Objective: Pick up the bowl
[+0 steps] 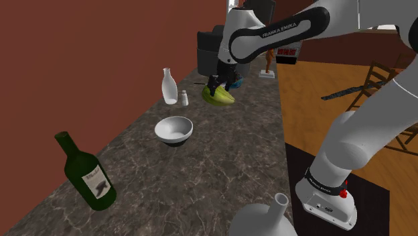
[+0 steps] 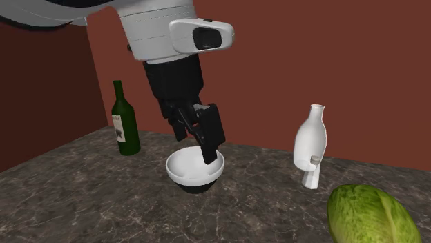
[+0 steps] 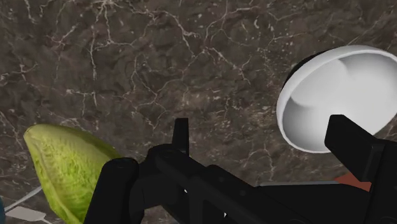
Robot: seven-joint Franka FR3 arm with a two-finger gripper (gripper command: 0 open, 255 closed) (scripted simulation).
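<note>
The bowl (image 1: 174, 129) (image 2: 195, 169) (image 3: 337, 95) sits upright about halfway along the dark marbled surface (image 1: 221, 167), its mouth facing straight up. It is white inside, with a dark underside. Being round, it has no long axis to speak of, and from where I look nothing lies in it.

Nearest to it, towards the red-brown wall (image 1: 100, 40), a white carafe (image 1: 168, 86) (image 2: 309, 141) stands upright, with a small white shaker (image 1: 183, 98) (image 2: 312, 176) just beside it. Both are apart from the bowl. A little past them lies a green cabbage (image 1: 220, 96) (image 2: 369, 214) (image 3: 67, 168).

The jaws hang above that cabbage in the shoulder view, off the surface and not touching the bowl. They stand apart and clasp nothing. In the wrist view one black finger (image 3: 350, 143) overlaps the bowl's rim, while the cabbage shows at the other side of the hand, so the bowl is beside the jaws rather than between them.

The white arm (image 1: 281, 33) arches over from its stand (image 1: 328, 201).

On the bowl's other side, well apart, a green wine bottle (image 1: 87, 178) (image 2: 126, 124) stands upright near the wall. A white vase (image 1: 264, 218) rises at the shoulder view's lower edge. Beyond the surface's edge lies a wooden floor (image 1: 315, 100).
</note>
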